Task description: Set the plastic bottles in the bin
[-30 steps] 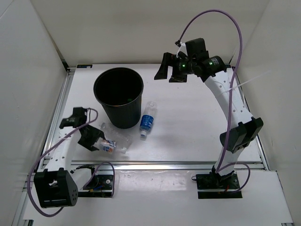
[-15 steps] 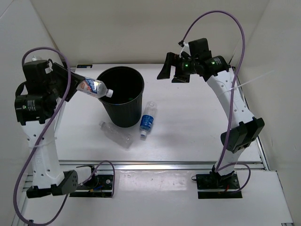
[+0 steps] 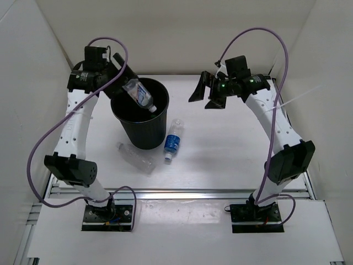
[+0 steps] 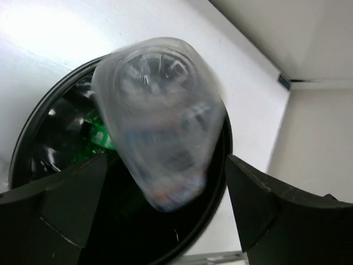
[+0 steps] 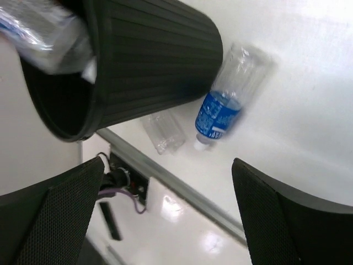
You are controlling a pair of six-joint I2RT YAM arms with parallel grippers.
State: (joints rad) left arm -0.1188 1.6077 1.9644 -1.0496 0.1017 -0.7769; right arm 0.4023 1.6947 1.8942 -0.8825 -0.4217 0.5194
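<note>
I see the bin (image 3: 139, 118) standing upright on the white table (image 3: 231, 154), left of centre. The left gripper (image 3: 122, 81) hangs over the rim at the bin's 11 o'clock, fingers spread wide. The colourful-label bottle (image 3: 139, 94) tilts over the bin's mouth, and my left wrist view shows it blurred, touching neither finger. That view shows the green bottle (image 4: 95, 138) down inside. The right gripper (image 3: 203, 95) is also spread and empty, at the bin's 2 o'clock. The blue-label bottle (image 3: 172, 139) lies just beside the bin at 4 o'clock, and the plain clear bottle (image 3: 135, 157) at 6 o'clock. The right wrist view shows them apart.
</note>
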